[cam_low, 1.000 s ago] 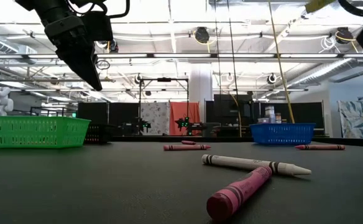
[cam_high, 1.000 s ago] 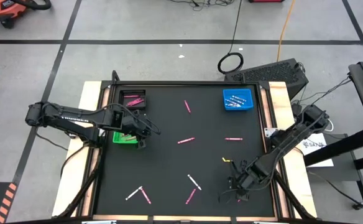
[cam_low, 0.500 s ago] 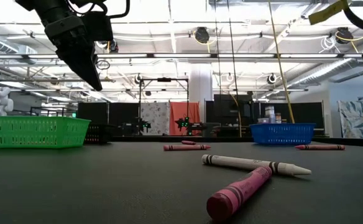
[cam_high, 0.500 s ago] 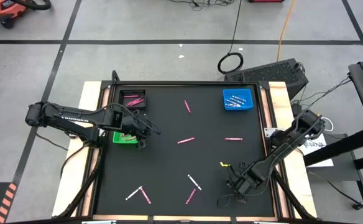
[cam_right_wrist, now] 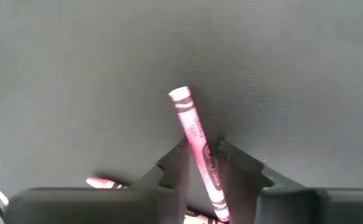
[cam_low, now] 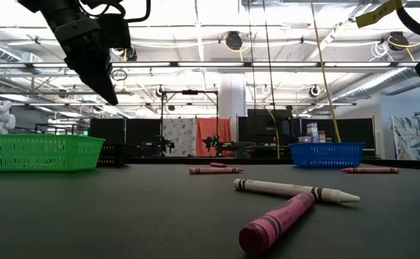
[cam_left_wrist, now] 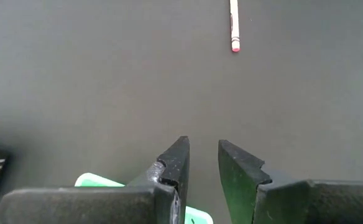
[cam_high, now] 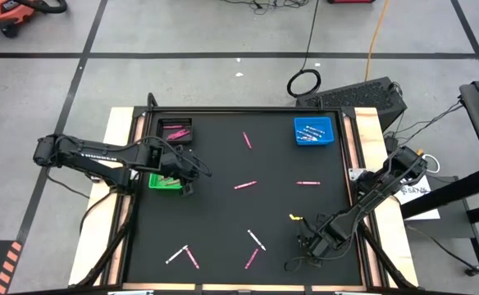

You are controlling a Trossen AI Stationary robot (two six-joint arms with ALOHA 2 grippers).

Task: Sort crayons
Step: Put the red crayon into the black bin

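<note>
gripping a pink crayon [cam_right_wrist: 197,143] at the table's near right with the right gripper [cam_right_wrist: 201,163].
we see it lying between both fingers, pads closed on its barrel, blunt end poking forward, likely lifted for sorting. left gripper [cam_left_wrist: 202,163] waits over the green tray [cam_high: 165,182], far left, fingers slightly apart, empty; other crayons lie scattered.
</note>
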